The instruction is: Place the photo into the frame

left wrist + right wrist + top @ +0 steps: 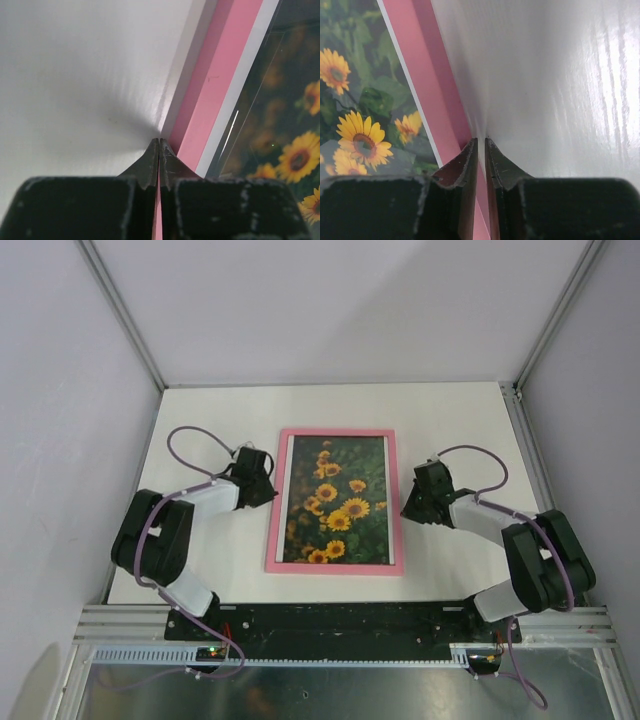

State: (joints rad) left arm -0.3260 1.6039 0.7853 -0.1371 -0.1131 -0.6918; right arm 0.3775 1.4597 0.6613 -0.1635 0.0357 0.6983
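The print of yellow sunflowers on dark green leaves (337,500) lies flat inside the thin-railed pink rectangular frame (277,502) on the white table (450,420). The left gripper (159,143) has its fingers pressed together at the left rail's outer edge. The right gripper (481,142) shows a thin slit over the right rail's outer edge. I cannot tell whether it pinches anything.

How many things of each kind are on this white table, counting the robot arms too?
Robot arms: 2, one ending in the left gripper, one in the right gripper
Pink picture frame: 1
Sunflower photo, lying inside the frame: 1
Total: 4
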